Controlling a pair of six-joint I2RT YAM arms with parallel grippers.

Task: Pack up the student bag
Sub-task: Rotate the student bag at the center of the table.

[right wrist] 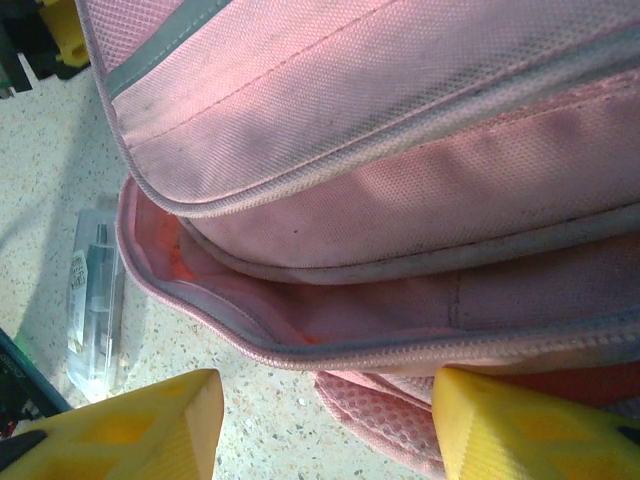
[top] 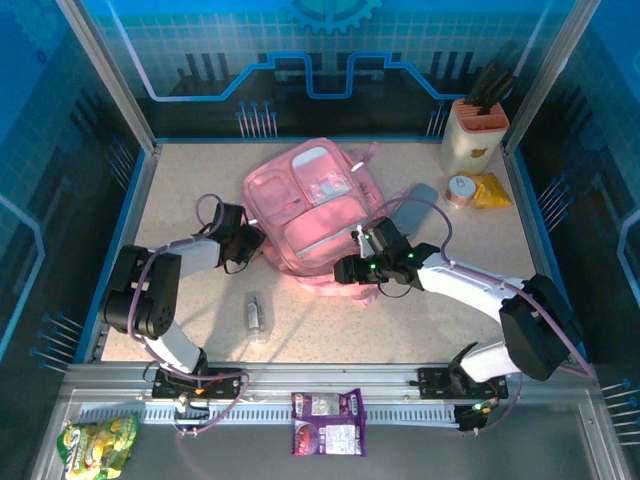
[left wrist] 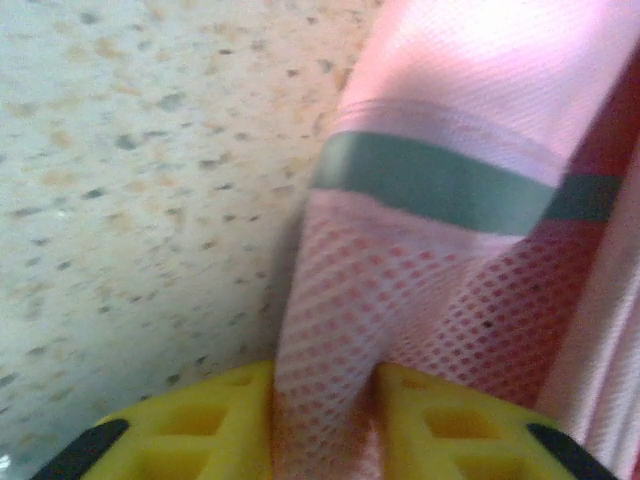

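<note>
bag lay mid-table, opening toward my bases. My left gripper was closing on its mesh side pocket. My right gripper sat at the open rim, fingers apart, gripping nothing. A clear packet lay on the table near the bag, between my arms. Pencil case, tape and knife block sat far right.

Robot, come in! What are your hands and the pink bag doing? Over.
Left gripper closing on mesh of student bag. Right gripper open at its gaping mouth. Clear packet lies beside, not blocking.
</note>
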